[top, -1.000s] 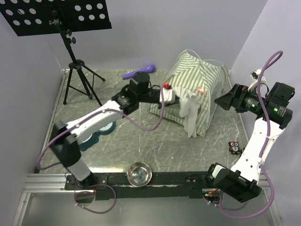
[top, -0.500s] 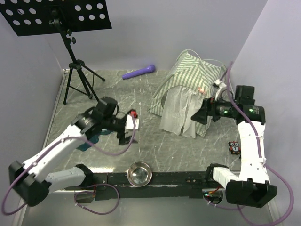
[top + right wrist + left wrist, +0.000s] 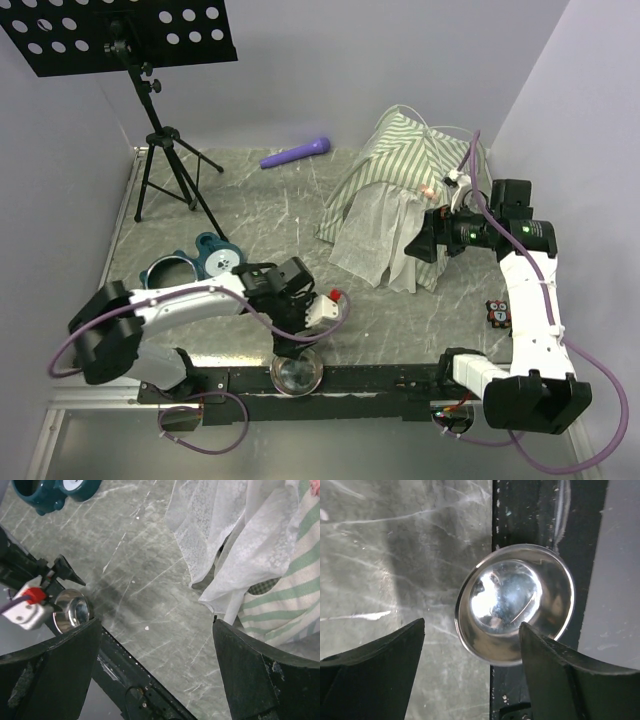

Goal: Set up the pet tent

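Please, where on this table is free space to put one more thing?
Bare: between tripod, purple stick and pet tent; also between tent and near rail. Crowded: around the steel bowl, under the left arm.

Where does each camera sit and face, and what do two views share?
Top external: high behind the robot, looking down on the table; left arm and right arm show.
Left wrist: above the steel bowl, facing down at a tilt; left gripper open.
Right wrist: beside the pet tent, facing down toward the near edge; right gripper open.
Shared: steel bowl in both wrist views.
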